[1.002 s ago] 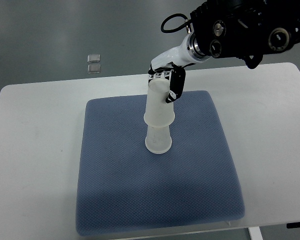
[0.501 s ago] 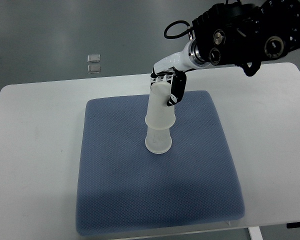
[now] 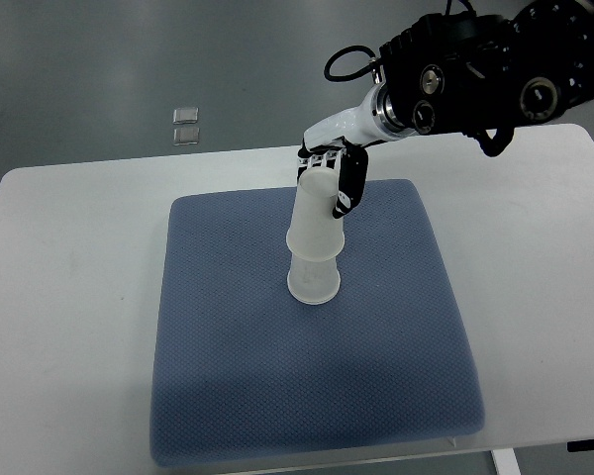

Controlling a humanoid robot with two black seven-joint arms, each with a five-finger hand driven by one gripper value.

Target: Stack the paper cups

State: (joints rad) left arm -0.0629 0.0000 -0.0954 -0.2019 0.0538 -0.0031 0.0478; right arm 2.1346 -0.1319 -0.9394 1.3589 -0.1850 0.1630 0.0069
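Observation:
Two white paper cups stand upside down near the middle of the blue mat [image 3: 228,376]. The upper cup [image 3: 316,215] sits over the lower cup [image 3: 313,280], tilted slightly to the right. My right hand [image 3: 334,179] reaches in from the upper right, and its fingers curl around the top end of the upper cup. A black finger [image 3: 348,183] lies along the cup's right side. The left arm does not show.
The mat lies on a white table [image 3: 69,297] whose far edge runs behind the hand. Two small clear squares [image 3: 185,124] lie on the grey floor beyond the table. The right arm's black housing [image 3: 485,74] fills the upper right.
The upper cup has sunk a little further over the lower one, and the hand has shifted slightly with it. The grasp stays the same.

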